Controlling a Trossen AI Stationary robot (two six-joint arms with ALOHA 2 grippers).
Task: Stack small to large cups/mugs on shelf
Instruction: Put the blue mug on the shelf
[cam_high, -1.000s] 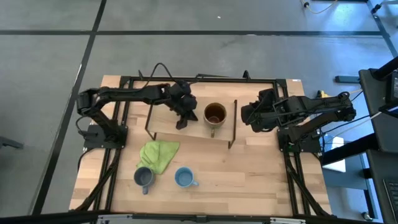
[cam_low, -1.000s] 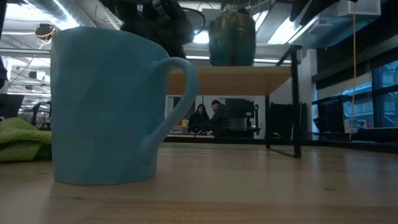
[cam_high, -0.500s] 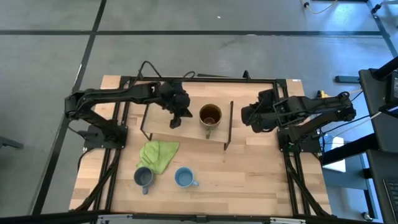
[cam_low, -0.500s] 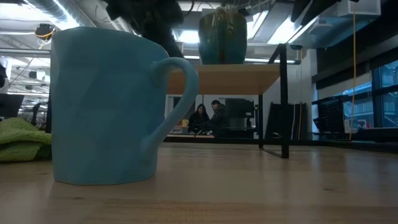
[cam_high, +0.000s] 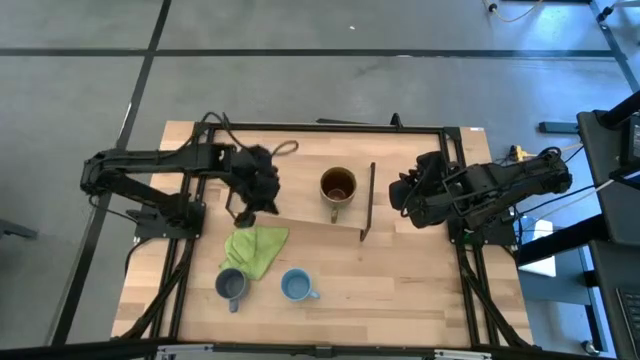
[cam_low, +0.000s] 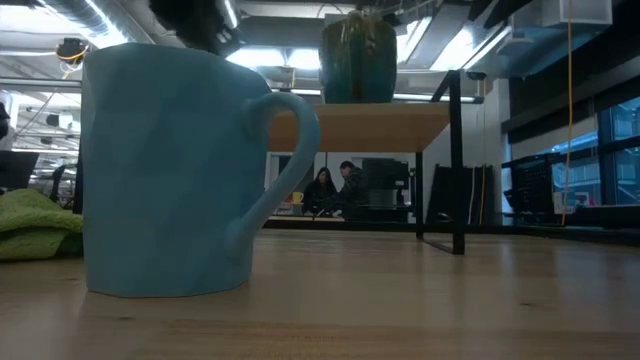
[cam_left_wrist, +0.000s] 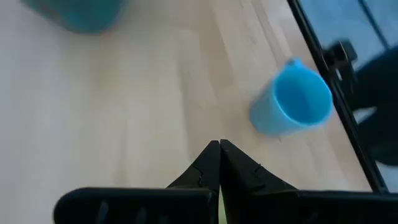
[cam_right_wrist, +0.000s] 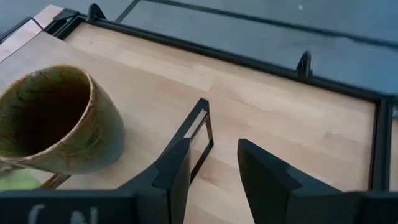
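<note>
**Task status: one of three mugs on the shelf**

**Progress.** The larger olive-brown glazed mug with dark inside stands upright on the low light-wood shelf board with thin black rod legs, toward the shelf's right end. This placement appears complete. Two mugs are not yet placed: the small grey-blue handled mug and the small bright light-blue handled mug. Both stand upright on the large wooden tabletop with black frame, near each other and well apart from the shelf. A crumpled lime-green cloth lies between the shelf and the grey-blue mug.

**Containers.** No contents are visible in any mug. The olive-brown mug shows only its dark interior; the light-blue mug shows a bare interior in the left wrist view.

**Grippers.** The left gripper is over the shelf's left end, above the cloth. Its fingers are closed tip to tip and hold nothing. The right gripper waits beside the shelf's right end, near the olive-brown mug. Its fingers stand parted with an empty gap between them.

**Remaining work (judgement).** Both small mugs must be picked up and set on the shelf in size order.
</note>
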